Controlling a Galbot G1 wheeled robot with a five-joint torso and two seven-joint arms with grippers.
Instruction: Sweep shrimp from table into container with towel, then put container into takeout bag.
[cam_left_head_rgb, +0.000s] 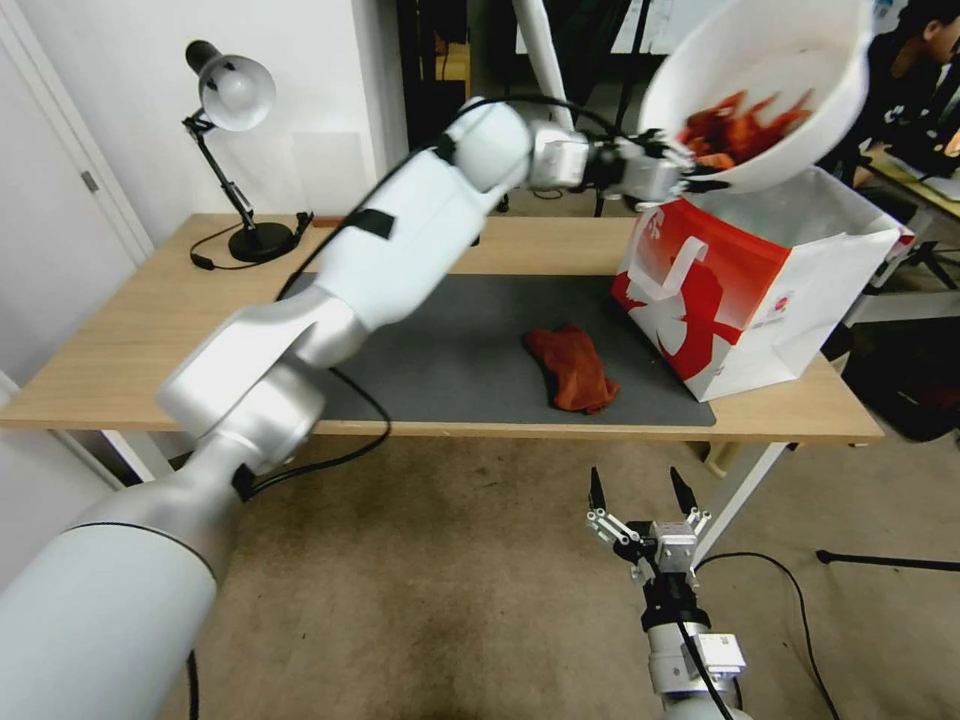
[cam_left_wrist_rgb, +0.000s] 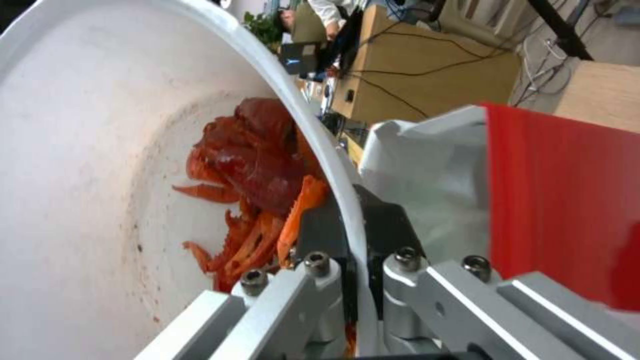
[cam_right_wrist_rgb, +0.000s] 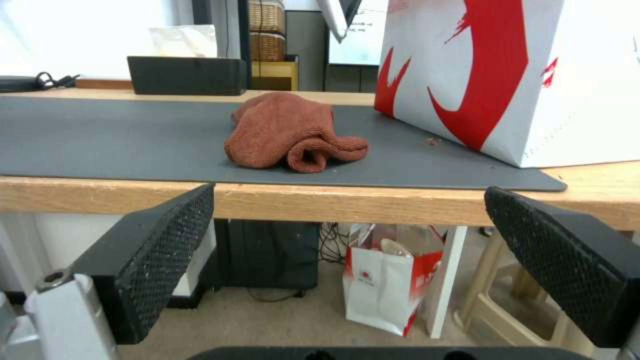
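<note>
L tool (cam_left_head_rgb: 700, 172) clamping container (cam_left_head_rgb: 760, 70) rim, tilted, above takeout bag (cam_left_head_rgb: 760, 290)

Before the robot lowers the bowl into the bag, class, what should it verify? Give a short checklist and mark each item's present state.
1. Left gripper clamped on the container rim: ok.
2. Shrimp inside the container: ok.
3. Container level: not ok, it tilts.
4. Container above the takeout bag mouth: ok.
5. Bag mouth open: ok.
6. Right gripper out of the way: ok, open below the table edge; towel lies on the mat.
</note>
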